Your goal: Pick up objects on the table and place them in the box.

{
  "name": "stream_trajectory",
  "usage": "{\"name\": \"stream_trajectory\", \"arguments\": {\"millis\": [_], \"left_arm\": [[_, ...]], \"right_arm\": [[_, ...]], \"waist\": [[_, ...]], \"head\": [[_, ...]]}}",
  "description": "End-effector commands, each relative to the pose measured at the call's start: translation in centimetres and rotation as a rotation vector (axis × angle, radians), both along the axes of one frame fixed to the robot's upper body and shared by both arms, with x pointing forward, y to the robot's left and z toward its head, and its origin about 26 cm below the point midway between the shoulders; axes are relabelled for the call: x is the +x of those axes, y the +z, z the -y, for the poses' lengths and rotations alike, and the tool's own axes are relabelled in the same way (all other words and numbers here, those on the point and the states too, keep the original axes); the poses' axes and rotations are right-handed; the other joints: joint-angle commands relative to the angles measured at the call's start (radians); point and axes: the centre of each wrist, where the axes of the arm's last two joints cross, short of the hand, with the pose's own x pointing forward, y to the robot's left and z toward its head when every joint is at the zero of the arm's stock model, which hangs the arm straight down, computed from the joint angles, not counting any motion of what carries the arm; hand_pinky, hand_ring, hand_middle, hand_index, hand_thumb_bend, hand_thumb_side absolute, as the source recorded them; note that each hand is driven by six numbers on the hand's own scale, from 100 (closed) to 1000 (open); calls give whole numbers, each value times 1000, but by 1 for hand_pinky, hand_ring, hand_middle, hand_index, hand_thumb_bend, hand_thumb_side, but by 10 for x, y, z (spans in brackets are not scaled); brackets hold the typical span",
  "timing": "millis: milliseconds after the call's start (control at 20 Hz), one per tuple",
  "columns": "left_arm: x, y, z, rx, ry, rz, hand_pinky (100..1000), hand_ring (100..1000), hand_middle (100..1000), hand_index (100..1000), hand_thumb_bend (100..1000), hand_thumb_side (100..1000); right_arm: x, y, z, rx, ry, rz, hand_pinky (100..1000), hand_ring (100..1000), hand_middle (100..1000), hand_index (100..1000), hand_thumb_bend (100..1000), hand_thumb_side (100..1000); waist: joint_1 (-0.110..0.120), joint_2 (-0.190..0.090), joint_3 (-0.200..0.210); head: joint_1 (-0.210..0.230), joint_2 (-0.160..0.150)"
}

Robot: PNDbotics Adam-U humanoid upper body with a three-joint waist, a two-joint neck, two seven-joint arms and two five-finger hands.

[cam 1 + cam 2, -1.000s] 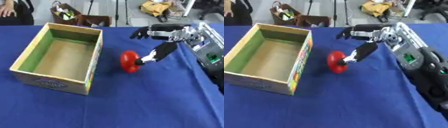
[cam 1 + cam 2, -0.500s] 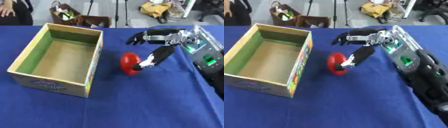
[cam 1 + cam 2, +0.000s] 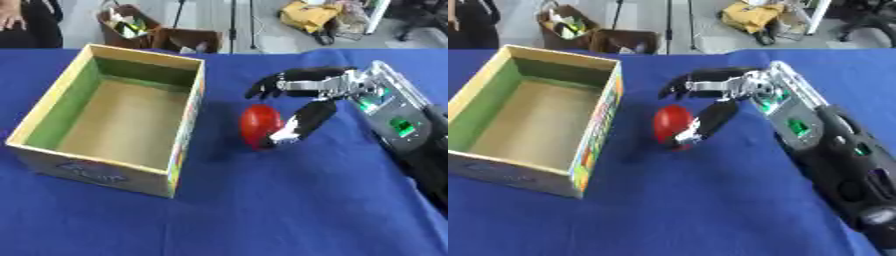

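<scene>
Since the picture a second ago, your right hand (image 3: 302, 97) has come down a little by the red object (image 3: 260, 125), and its thumb is still against the object's right side. You now have the hand spread over it: the fingers (image 3: 267, 85) reach out above and past its top without closing, while the thumb (image 3: 296, 127) lies along its near right flank, touching or nearly so. You are not gripping it yet. The red object, rounded and glossy, stands on the blue surface (image 3: 262, 210) just right of the cardboard box (image 3: 109, 117), with a narrow strip of cloth between it and the box's right wall. The box is open at the top, green inside on its walls, and nothing shows in it. That right wall stands between the object and the box's floor. Your left hand shows in neither view. Beyond the far edge of the surface, brown bins (image 3: 162, 32) sit on the floor.
</scene>
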Motion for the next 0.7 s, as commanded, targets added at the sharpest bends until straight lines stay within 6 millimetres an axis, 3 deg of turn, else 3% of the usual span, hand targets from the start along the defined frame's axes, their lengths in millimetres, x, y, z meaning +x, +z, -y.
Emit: {"name": "stream_trajectory", "arguments": {"millis": [50, 250, 450, 700], "left_arm": [[-4, 8, 1, 12, -11, 32, 582, 739, 777, 968, 100, 1000], [-4, 8, 1, 11, -11, 33, 581, 739, 776, 966, 100, 990], [-4, 8, 1, 9, -11, 33, 581, 739, 775, 965, 100, 1000], [-4, 9, 2, 4, -12, 36, 581, 740, 775, 963, 100, 1000]], "right_arm": [[-2, 8, 6, -29, -23, 27, 893, 919, 955, 1000, 534, 625], [1, 6, 10, -48, -39, 17, 890, 915, 950, 1000, 534, 583], [2, 5, 11, -57, -38, 6, 879, 894, 941, 1000, 514, 602], [3, 4, 12, -43, -29, -5, 748, 737, 839, 1000, 465, 575]], "waist": [[2, -18, 4], [5, -8, 7], [7, -2, 4], [9, 3, 3]], "head": [[-8, -20], [-13, -21], [-12, -19], [-11, -17]]}}
